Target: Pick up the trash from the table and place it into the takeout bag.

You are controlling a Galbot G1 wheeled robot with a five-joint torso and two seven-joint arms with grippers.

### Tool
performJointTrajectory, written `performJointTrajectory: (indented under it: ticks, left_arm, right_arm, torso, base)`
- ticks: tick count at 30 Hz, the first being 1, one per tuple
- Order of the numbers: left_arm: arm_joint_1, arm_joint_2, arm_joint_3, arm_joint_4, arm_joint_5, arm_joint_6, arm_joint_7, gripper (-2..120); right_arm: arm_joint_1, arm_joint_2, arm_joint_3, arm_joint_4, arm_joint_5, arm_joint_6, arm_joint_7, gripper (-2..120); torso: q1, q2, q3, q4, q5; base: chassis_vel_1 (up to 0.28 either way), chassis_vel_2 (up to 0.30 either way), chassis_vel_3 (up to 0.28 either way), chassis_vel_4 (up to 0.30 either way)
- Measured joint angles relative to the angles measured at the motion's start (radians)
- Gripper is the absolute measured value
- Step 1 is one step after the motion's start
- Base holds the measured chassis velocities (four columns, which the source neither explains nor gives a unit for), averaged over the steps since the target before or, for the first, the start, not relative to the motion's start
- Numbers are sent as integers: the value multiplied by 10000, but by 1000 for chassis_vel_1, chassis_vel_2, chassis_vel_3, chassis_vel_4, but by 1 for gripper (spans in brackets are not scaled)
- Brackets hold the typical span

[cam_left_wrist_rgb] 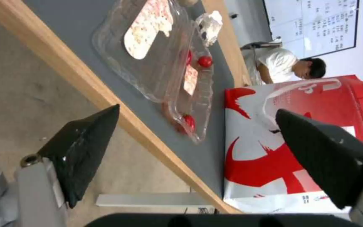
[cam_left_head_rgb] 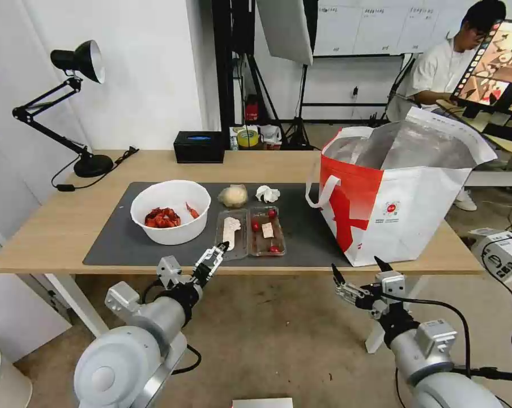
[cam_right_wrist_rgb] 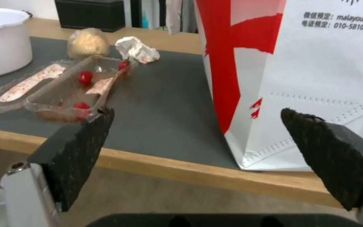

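Head view: reaching, left tool (cam_left_head_rgb: 221,247) spread apart, toward clear hinged tray (cam_left_head_rgb: 250,231), frame centre; needing descent onto its rim.

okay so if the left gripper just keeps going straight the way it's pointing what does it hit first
Probably the clear plastic hinged tray. The left gripper hangs open at the table's near edge, aimed at the tray's near end, though its height above the rim is unclear.

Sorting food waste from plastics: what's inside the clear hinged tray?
The clear hinged tray lies open: three small red pieces and a pale scrap in one half, a red-stained white scrap in the other. Residue beneath them is unclear.
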Motion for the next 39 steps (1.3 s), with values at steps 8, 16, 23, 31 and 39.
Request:
performJointTrajectory:
  ticks: [8, 16, 23, 31, 39]
  left_arm:
    - [-535, -90, 455, 509, 93, -198, 46, 100]
    - [-862, -261, 877, 1047, 551, -393, 45, 100]
    - [-1186, -369, 1176, 1509, 751, -494, 41, 100]
    - [-1489, -653, 1349, 1808, 799, -501, 47, 100]
    - [-1603, -823, 1694, 2191, 1101, -502, 87, 100]
  right_arm:
    - [-103, 81, 59, 20, -82, 10, -1, 100]
    - [-131, 74, 138, 40, -85, 29, -2, 100]
    - [-154, 247, -11, -73, -234, 66, -2, 100]
    - [-120, 297, -43, -164, -280, 73, -5, 100]
    - [-126, 287, 54, -173, -268, 96, -7, 100]
  torso:
    - [0, 0, 0, -1, 0]
    - [0, 0, 0, 0, 1]
    - [-1, 0, 0, -1, 0]
    - [0, 0, 0, 0, 0]
    - [-1, 0, -1, 0, 1]
  base:
    - [0, 0, 0, 0]
    - [0, 0, 0, 0]
    - [0, 0, 0, 0]
    - [0, 0, 0, 0]
    - [0, 0, 0, 0]
